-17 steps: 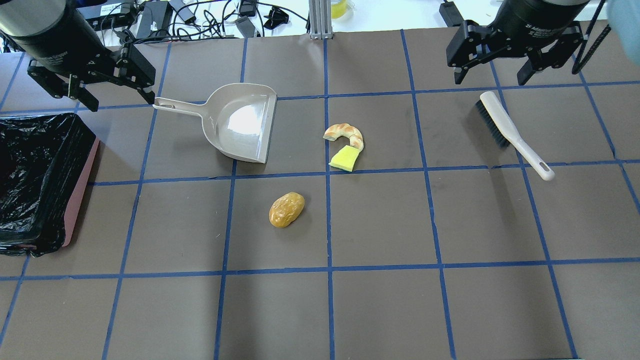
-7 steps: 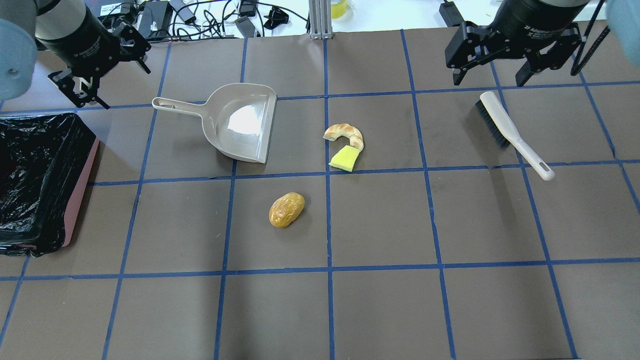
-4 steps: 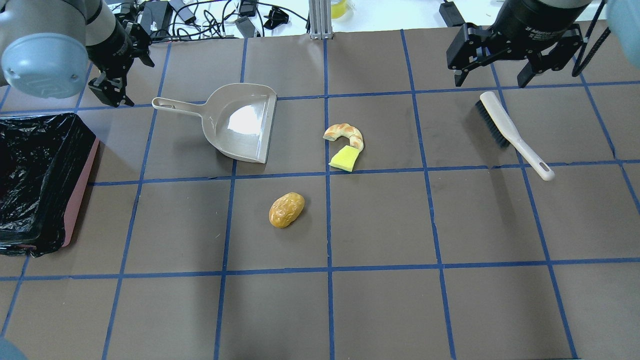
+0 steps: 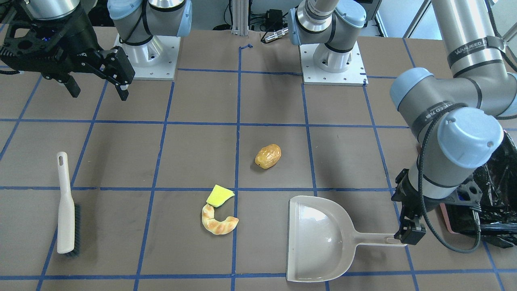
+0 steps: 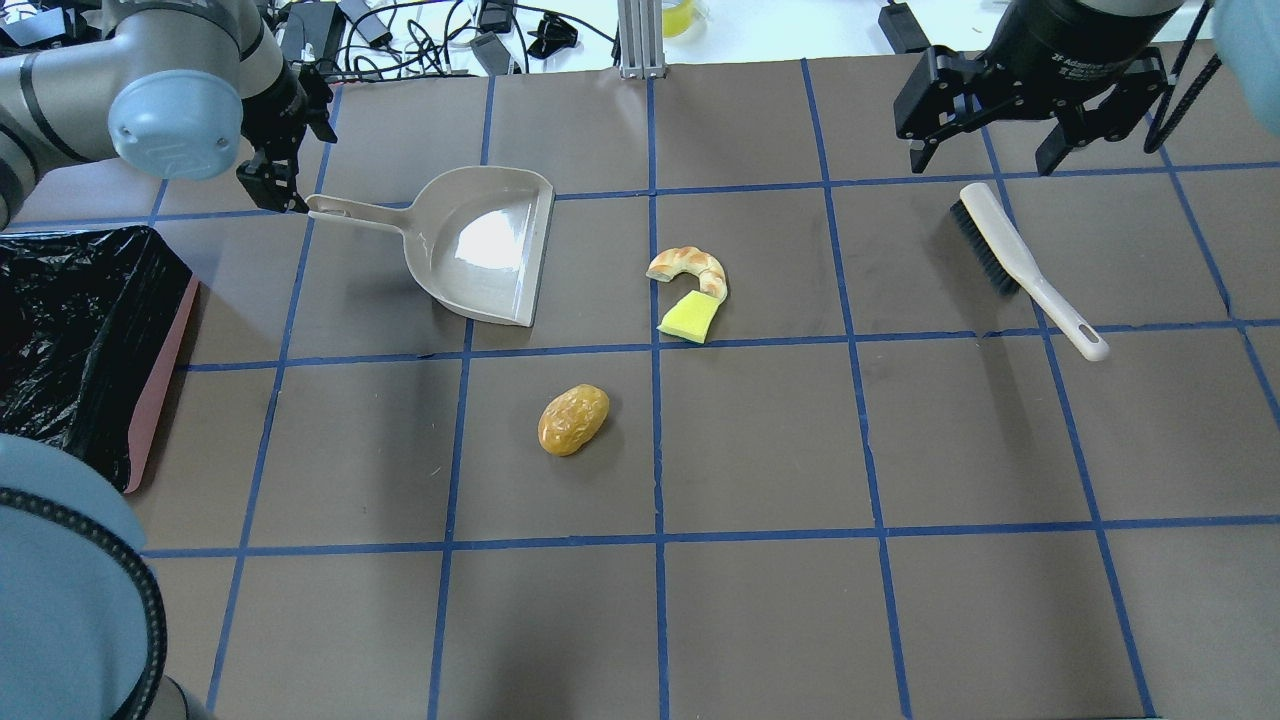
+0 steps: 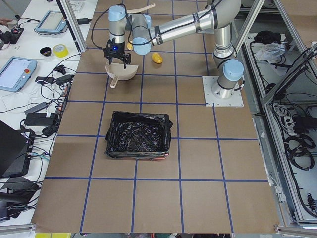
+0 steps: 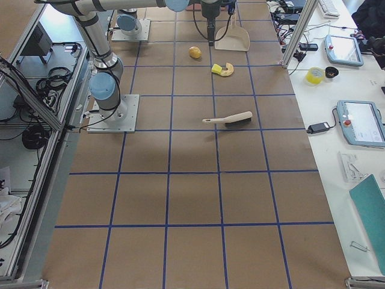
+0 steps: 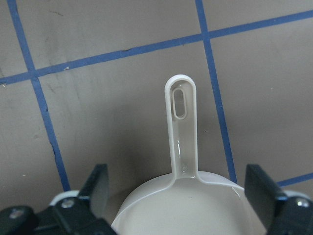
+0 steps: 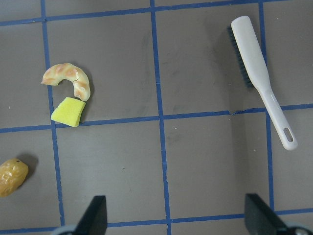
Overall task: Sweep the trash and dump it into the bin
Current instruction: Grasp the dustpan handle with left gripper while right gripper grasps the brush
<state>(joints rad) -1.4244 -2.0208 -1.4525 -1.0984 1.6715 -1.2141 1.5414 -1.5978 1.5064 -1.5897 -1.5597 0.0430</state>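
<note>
Brown paper with a grid of blue tape covers the desk (image 5: 760,450). On my left wrist camera I see the fingers (image 8: 98,186) of the left gripper (image 8: 177,182) spread wide, one on each side of the handle of the beige dustpan (image 5: 480,250). A gap shows on both sides, so they pinch nothing. The end of the handle reaches out past the fingertips.

The trash (image 9: 68,72) is well apart from these fingers. The croissant (image 5: 688,267) and the yellow sponge wedge (image 5: 687,319), right against it, lie off the open mouth of the dustpan. The golden-brown potato (image 5: 573,420) lies alone, nearer to the robot. The bin (image 5: 160,390), pink with a black bag inside, stands on the robot's left, near the left arm.

The right gripper (image 5: 985,150) hangs above the desk, its fingers (image 5: 917,150) also spread and holding nothing. The brush (image 5: 1010,255) lies far below it, and the trash lies well apart from it, toward the middle of the desk.
</note>
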